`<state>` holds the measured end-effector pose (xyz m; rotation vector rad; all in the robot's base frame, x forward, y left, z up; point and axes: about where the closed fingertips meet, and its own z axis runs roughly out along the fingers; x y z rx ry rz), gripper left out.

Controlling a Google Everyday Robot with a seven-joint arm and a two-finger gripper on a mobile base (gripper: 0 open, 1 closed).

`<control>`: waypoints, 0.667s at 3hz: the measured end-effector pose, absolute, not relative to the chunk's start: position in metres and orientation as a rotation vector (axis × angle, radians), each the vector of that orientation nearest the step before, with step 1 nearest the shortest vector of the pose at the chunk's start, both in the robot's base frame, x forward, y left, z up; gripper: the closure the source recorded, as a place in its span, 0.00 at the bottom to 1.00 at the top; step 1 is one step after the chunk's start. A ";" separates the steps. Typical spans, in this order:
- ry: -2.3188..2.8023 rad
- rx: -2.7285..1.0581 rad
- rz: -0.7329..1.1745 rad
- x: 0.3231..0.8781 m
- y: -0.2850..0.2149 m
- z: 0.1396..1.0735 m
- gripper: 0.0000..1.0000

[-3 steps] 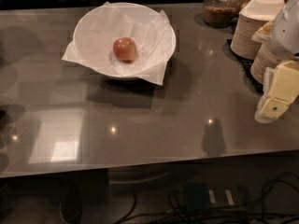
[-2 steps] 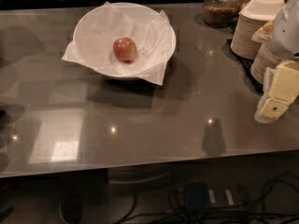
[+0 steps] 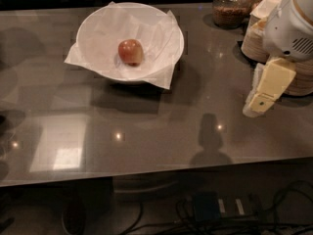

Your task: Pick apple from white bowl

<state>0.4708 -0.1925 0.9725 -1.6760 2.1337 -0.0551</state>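
Observation:
A small reddish apple (image 3: 130,51) with a paler patch lies in the middle of the large white bowl (image 3: 98,23). The bowl is lined with crumpled white paper whose corners poke over the rim, and it stands at the back left of the grey table (image 3: 146,131). My gripper (image 3: 263,98) hangs at the right side of the table, pointing down and to the left. It is far to the right of the bowl and holds nothing that I can see. The white arm housing (image 3: 293,26) sits above it.
Stacks of beige paper plates (image 3: 254,40) stand at the back right, partly behind my arm. A glass jar with brown contents (image 3: 231,6) stands at the back. Cables and a power strip (image 3: 220,209) lie on the floor below the table's front edge.
My gripper has moved a little to the left, towards the bowl. The apple and the bowl have not moved.

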 end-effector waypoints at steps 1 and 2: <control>2.100 -1.611 -0.023 0.507 -0.172 0.964 0.00; 2.071 -1.553 0.034 0.550 -0.148 0.953 0.00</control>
